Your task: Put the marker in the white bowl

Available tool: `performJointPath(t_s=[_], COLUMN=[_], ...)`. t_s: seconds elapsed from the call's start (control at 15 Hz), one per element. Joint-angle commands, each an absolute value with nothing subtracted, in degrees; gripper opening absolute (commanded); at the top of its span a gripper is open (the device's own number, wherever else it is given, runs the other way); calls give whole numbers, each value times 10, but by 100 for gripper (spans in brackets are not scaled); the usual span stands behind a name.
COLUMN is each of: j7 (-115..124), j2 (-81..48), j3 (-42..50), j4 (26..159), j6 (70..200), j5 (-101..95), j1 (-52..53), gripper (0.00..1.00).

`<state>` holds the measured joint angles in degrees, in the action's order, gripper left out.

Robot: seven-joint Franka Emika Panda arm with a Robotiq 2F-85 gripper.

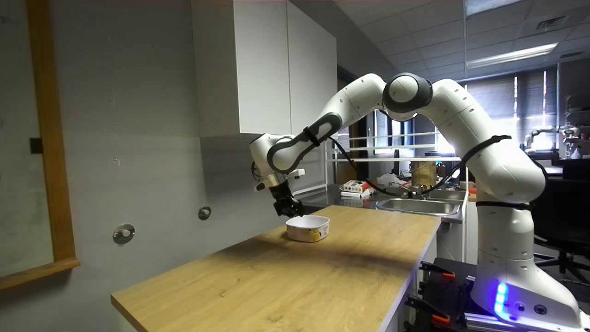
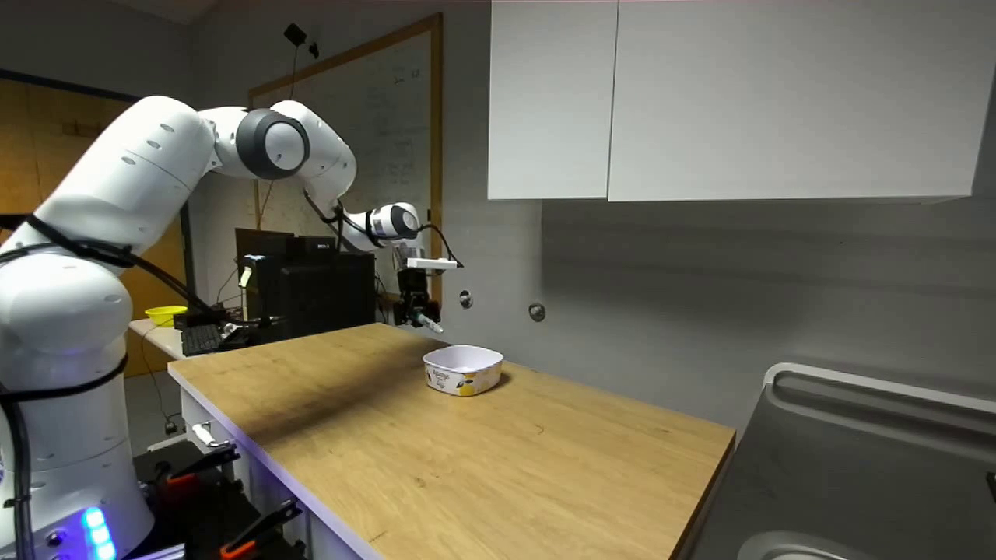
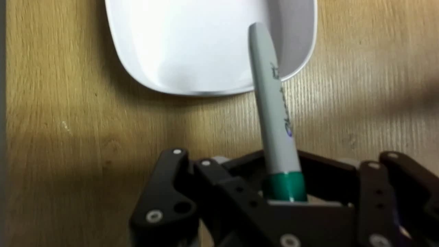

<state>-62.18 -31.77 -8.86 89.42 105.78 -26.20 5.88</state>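
Note:
The white bowl stands on the wooden table in both exterior views [image 1: 308, 234] [image 2: 464, 381]; it has printed yellow pictures on its outer wall. In the wrist view the bowl [image 3: 192, 51] fills the upper middle, cut off by the top edge. My gripper [image 1: 290, 210] [image 2: 418, 313] is above the table beside the bowl, higher than its rim. It is shut on the marker [image 3: 274, 109], grey with a green band, the green end between the fingers [image 3: 284, 187]. The marker's grey end points over the bowl's rim in the wrist view. The marker also sticks out, tilted down, in an exterior view [image 2: 428, 323].
The wooden table [image 1: 286, 286] runs along a grey wall. A wall cabinet [image 1: 262, 69] hangs above the back. A sink [image 1: 419, 206] and a box [image 1: 355, 186] lie past the table's end. A black computer [image 2: 311, 280] and a yellow bowl [image 2: 165, 314] stand behind the arm.

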Motion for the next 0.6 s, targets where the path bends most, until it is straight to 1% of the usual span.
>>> performJointPath(t_s=[0.0,0.07,0.13,0.2,0.53], j7=[-670,-683,-698,-712,-769], j2=[-304,-303,-303,-303,-303], j3=[-89,-91,-95,-97,-95], j4=[916,919,922,925,937], j6=[1097,1113,1130,1147,1197], j5=[-245,-240,-228,-215,-180], j1=[50,47,42,38,33], gripper=[8,8,10,8,6])
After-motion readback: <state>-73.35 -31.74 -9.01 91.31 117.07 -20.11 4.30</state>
